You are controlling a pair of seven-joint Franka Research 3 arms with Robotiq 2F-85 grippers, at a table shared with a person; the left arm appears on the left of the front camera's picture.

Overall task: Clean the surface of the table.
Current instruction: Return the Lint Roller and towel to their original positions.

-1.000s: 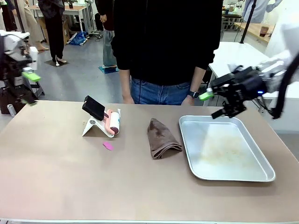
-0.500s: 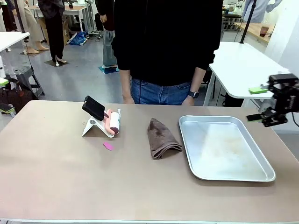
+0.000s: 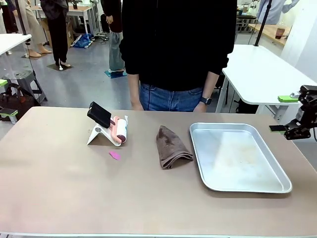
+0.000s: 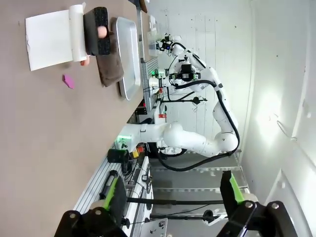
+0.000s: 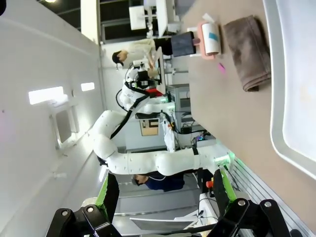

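Since a second ago, right gripper [image 3: 292,116] pulled back from above the silver tray [image 3: 237,156] to beyond the table [image 3: 64,198] right edge, fingers spread apart, empty. Left gripper [image 4: 173,195] likewise spread apart, empty. Beige-brown table spanning the front view, holding brown cloth [image 3: 171,146] mid-table, lint roller [image 3: 120,130] toward far edge.

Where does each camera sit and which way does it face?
Front view: between the arms, facing across the beige-brown table at the standing person; right pincer at the right edge.
Left wrist view: rolled sideways, off the table's end; open left pincer below.
Right wrist view: likewise; open right pincer below.
Shared: folded brown cloth, silver metal tray.
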